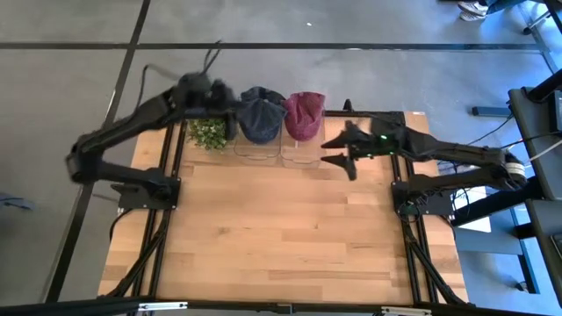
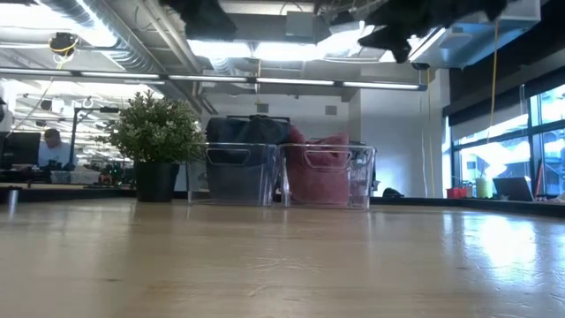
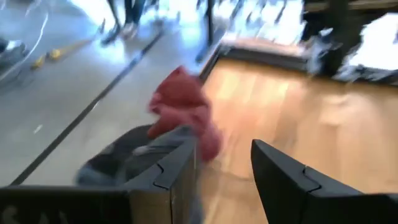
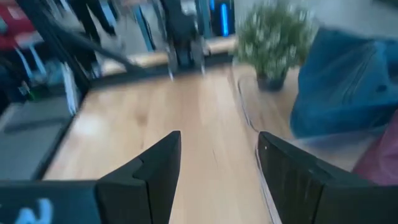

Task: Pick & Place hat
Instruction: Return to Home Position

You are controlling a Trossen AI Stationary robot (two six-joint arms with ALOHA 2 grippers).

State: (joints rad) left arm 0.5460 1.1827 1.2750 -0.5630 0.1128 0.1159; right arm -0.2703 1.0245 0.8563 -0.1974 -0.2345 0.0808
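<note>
Two bins (image 2: 196, 181) (image 2: 362, 181) hold dark blue cap (image 1: 261, 118) and red cap (image 1: 304, 114); both tools (image 3: 222, 149) (image 4: 219, 137) apparently spread.

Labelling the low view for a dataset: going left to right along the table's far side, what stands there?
Potted plant → left transparent bin holding the dark blue cap → right transparent bin holding the red cap.

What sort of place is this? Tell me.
Likely an open-plan robotics lab: exposed ceiling ducts, a person at a desk beyond the table, large windows. Left gripper and right gripper hover open by the bins.
</note>
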